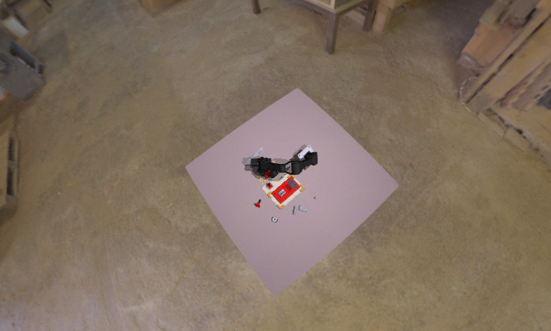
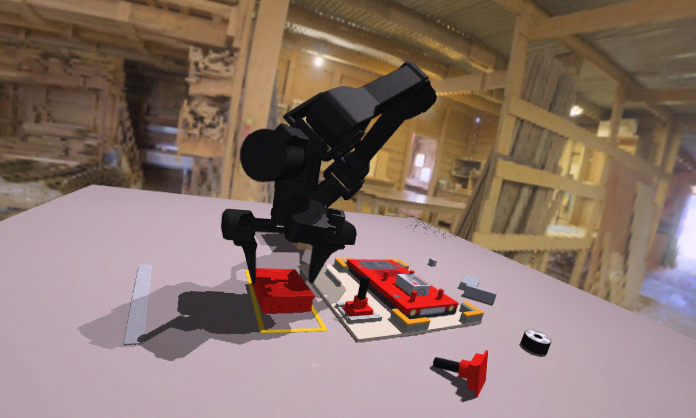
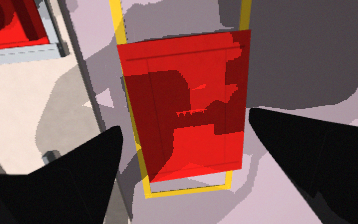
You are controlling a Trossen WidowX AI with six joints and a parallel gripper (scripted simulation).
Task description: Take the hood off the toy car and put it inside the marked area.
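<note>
Gripper [image 3: 185, 145] spread wide, pinching nothing; fingertips flank the red hood [image 3: 187, 105] with visible gaps in the wrist view. Hood rests on the worktop [image 2: 80, 228] at frame centre, apparently overlapping the yellow marked area's [image 3: 185, 191] left line. Toy car [image 2: 405, 288] sits right of it.
</note>
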